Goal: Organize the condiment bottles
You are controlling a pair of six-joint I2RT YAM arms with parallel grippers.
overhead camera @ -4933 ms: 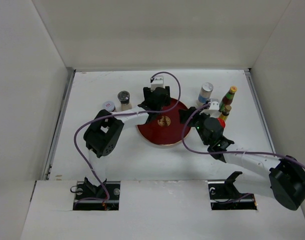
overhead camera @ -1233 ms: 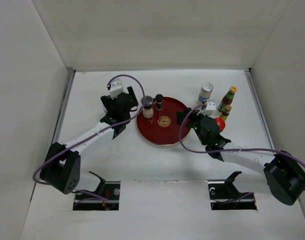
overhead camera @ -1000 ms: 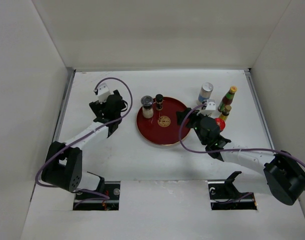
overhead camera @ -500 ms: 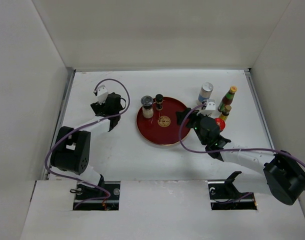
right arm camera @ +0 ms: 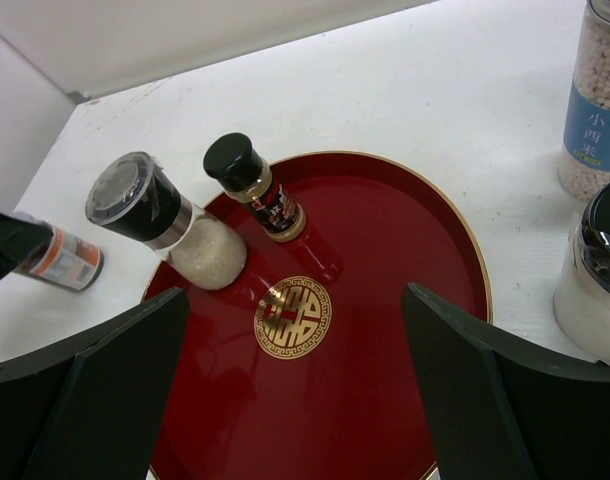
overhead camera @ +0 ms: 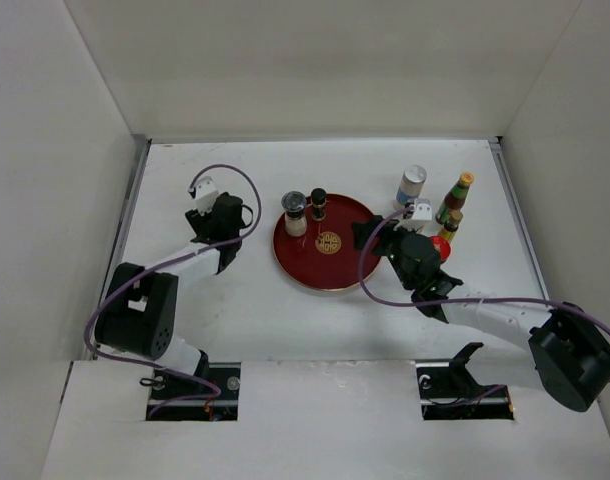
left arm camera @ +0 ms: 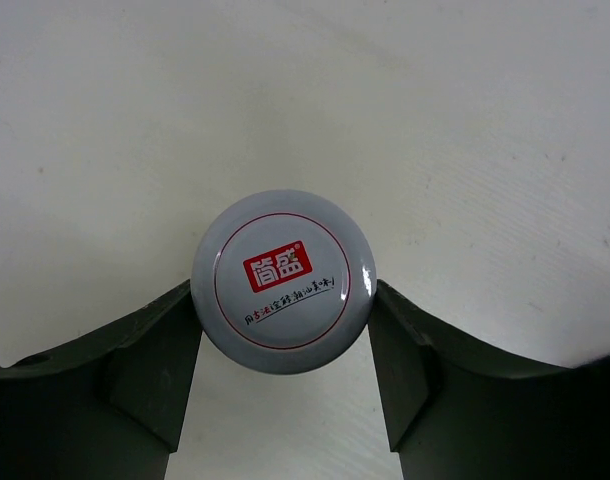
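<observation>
Seen from above in the left wrist view, a grey-lidded jar (left arm camera: 283, 282) with a red label is held just above the white table. My left gripper (left arm camera: 282, 292) is shut on it, both fingers against its sides. In the top view that gripper (overhead camera: 218, 216) covers the jar, left of the red tray (overhead camera: 335, 270). A silver-lidded shaker (overhead camera: 295, 213) and a black-capped bottle (overhead camera: 318, 205) stand in the tray's far left part. My right gripper (overhead camera: 371, 236) hangs open over the tray's right rim, holding nothing. In the right wrist view its jaws (right arm camera: 295, 300) frame the gold emblem.
Right of the tray stand a silver-lidded jar of white beads (overhead camera: 413, 186), a yellow-capped green bottle (overhead camera: 458, 195), a small yellowish bottle (overhead camera: 451, 225) and a red cap (overhead camera: 441, 247). Another shaker (right arm camera: 595, 270) is close to my right finger. White walls enclose the table.
My left arm left the tray after setting down the shaker, swung left to the grey-lidded jar, and its jaws closed in on it. The right arm stayed put.
</observation>
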